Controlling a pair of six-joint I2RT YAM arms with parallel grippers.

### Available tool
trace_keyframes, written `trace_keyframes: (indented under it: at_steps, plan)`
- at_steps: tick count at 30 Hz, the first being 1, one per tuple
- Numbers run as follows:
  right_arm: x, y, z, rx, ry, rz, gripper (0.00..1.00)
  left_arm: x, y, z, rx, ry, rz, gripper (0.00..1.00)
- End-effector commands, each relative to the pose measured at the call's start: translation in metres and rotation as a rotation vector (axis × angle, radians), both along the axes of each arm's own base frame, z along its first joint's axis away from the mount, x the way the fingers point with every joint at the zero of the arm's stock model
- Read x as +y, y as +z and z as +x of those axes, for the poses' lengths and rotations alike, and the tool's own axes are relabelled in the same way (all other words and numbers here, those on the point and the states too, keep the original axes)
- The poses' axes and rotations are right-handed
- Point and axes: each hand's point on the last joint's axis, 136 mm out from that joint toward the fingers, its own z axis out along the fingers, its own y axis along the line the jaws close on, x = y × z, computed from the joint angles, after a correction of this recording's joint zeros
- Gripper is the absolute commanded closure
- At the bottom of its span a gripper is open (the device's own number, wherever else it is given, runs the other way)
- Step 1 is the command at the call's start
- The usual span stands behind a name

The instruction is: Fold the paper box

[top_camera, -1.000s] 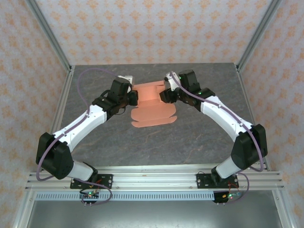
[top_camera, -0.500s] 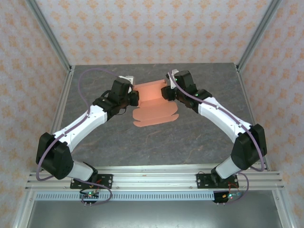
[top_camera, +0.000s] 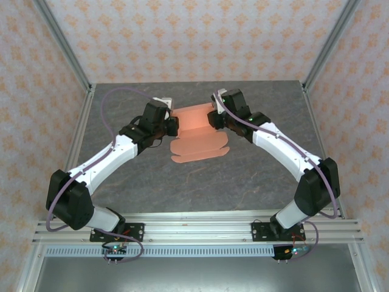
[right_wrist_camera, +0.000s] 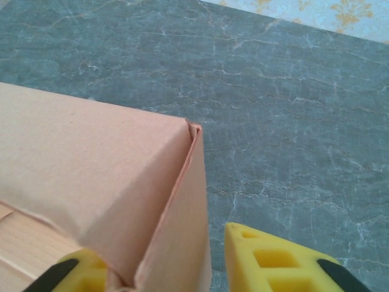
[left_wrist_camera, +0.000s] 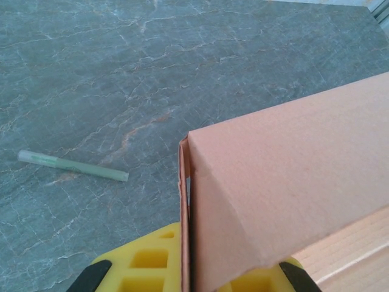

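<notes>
While both arms crowd the far middle of the surface (top_camera: 255,176), look left first: a thin pale-green stick (left_wrist_camera: 73,166) lies loose on the grey marbled top, apart from the action. Next, the left tool (top_camera: 171,126): its yellow pads (left_wrist_camera: 152,258) are pinched tight on the left end wall of the paper box (top_camera: 196,131), with the card edge running straight down between them.

The box sits between the two tools, far of centre. It's thin salmon-orange card, matte and faintly fibrous, with crisp creases at both upper corners. I'd call this roughly halfway. The far panel and both end walls stand up, meeting at the corners. The near half, with its rounded tabs, hangs open above the surface and has yet to be raised and closed.

Over on the right, the right tool (top_camera: 212,120) straddles the right end wall, jaws apart. A sliver of grey shows between the card and the outer pad (right_wrist_camera: 273,255). No grip there yet, by my eye.
</notes>
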Motion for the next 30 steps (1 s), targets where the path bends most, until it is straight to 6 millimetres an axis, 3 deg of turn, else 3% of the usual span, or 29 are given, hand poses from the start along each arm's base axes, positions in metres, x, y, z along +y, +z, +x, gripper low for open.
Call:
trace_keyframes:
  at_steps: [1,9,19,24,30]
  plan:
    - [-0.027,0.004,0.011,-0.025,-0.166,-0.081,0.76,-0.002,0.018,-0.002,-0.037,-0.013,-0.018,1.00]
    - [-0.039,0.003,0.013,-0.095,-0.328,-0.241,0.77,-0.002,0.020,-0.001,-0.041,-0.003,-0.028,1.00]
    - [-0.059,0.006,0.018,-0.127,-0.465,-0.286,0.79,0.003,0.017,-0.001,-0.043,0.023,-0.015,1.00]
    - [-0.047,0.003,0.016,-0.101,-0.402,-0.245,0.74,0.004,0.015,0.000,-0.042,0.030,-0.009,1.00]
    - [-0.021,0.001,0.001,-0.030,-0.248,-0.127,0.57,0.007,0.012,0.001,-0.038,0.042,0.002,1.00]
